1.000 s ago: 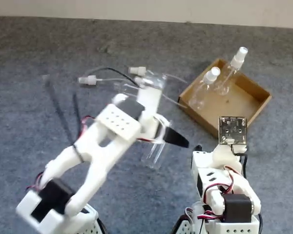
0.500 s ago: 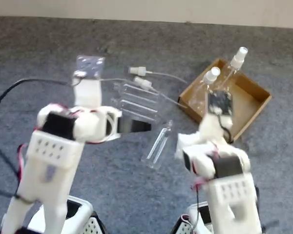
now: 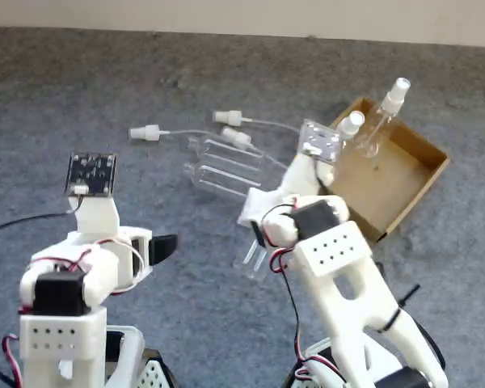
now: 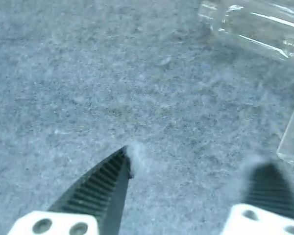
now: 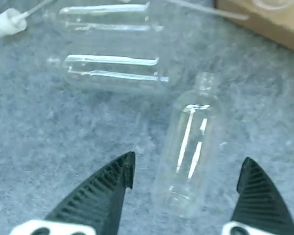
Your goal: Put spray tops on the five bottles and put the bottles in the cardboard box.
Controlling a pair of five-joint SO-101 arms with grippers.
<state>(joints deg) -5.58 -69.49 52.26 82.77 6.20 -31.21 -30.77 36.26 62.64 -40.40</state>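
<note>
- Cardboard box [image 3: 408, 170] is sitting on the grey mat [image 3: 81, 81]. Two capped bottles [image 3: 377, 121] are leaning in its far corner, so two of five look finished.
- Right gripper [image 5: 188, 161] is hovering just left of the box, jaws spread wide and straddling an uncapped bottle [image 5: 190, 147]. It is probably lining up a grasp across the body.
- Left gripper [image 4: 193, 161] is hanging well left of the box, jaws spread and holding nothing, likely giving room.
- Two more open bottles [image 3: 226, 166] are lying side by side left of the box.
- Three loose spray tops [image 3: 228, 118] are lying beyond those, tubes trailing boxward, ready for capping.
</note>
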